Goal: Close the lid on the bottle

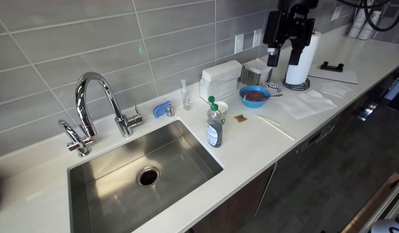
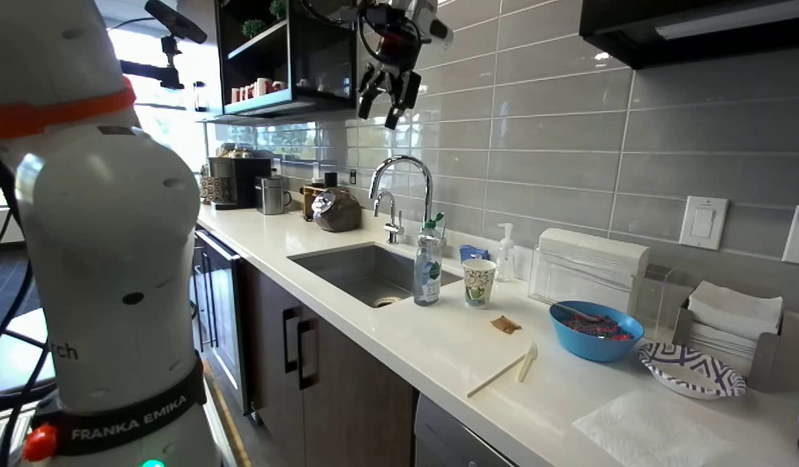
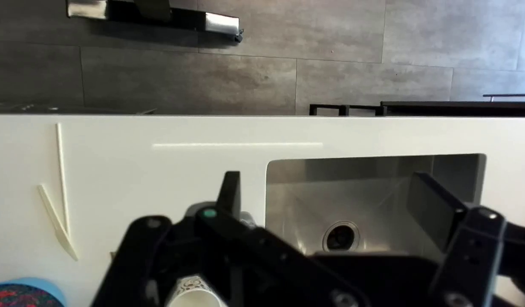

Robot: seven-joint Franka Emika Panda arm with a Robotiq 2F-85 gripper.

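The bottle is clear plastic with a pale label and stands upright on the counter beside the sink's edge. It also shows in an exterior view. Its lid is a green flip-top that stands raised above the green cap base; it also shows in an exterior view. My gripper is open and empty, high above the counter and apart from the bottle. In the wrist view the gripper has its fingers wide apart. One finger hides most of the bottle there, and the lid is hidden.
A patterned paper cup stands close beside the bottle. The sink with a tall faucet lies on the bottle's other side. A soap dispenser, blue bowl, napkin holder and paper-towel roll stand along the counter.
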